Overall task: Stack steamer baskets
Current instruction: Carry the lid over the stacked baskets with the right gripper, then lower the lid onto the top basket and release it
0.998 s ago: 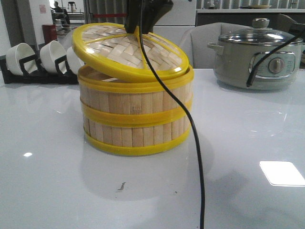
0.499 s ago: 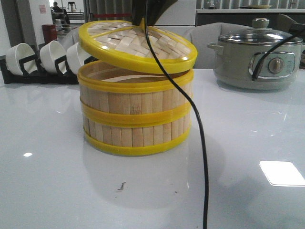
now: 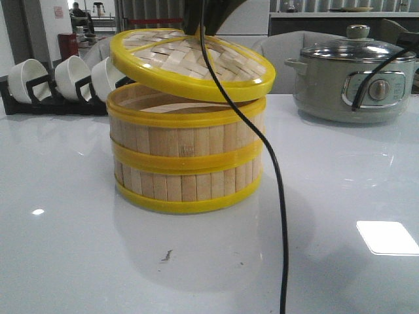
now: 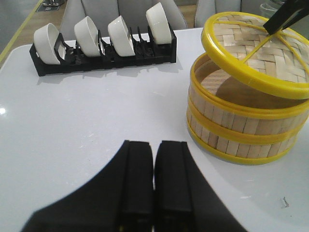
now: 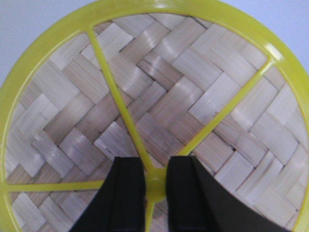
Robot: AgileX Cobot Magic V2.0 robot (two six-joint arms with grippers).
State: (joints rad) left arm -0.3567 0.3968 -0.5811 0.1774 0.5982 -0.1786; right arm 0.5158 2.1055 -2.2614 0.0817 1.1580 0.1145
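While the 2 steamer baskets (image 3: 186, 157) already sit stacked on the white table (image 3: 78, 229), the woven lid (image 3: 193, 63) hangs tilted above the upper basket's open mouth, its edge toward the bowl rack (image 4: 101, 46) raised and its edge toward the electric pot (image 3: 357, 82) low, close to or touching the rim; which, I cannot tell. The right gripper (image 5: 154, 186) is closed on the lid's yellow centre hub where the spokes meet, so the lid lies directly beneath it. Seating it looks to depend on levelling the lid and centring it over the rim, since it sits offset toward the pot side. The left gripper (image 4: 153, 179) rests with fingers pressed together, holding nothing, well apart from the stack.
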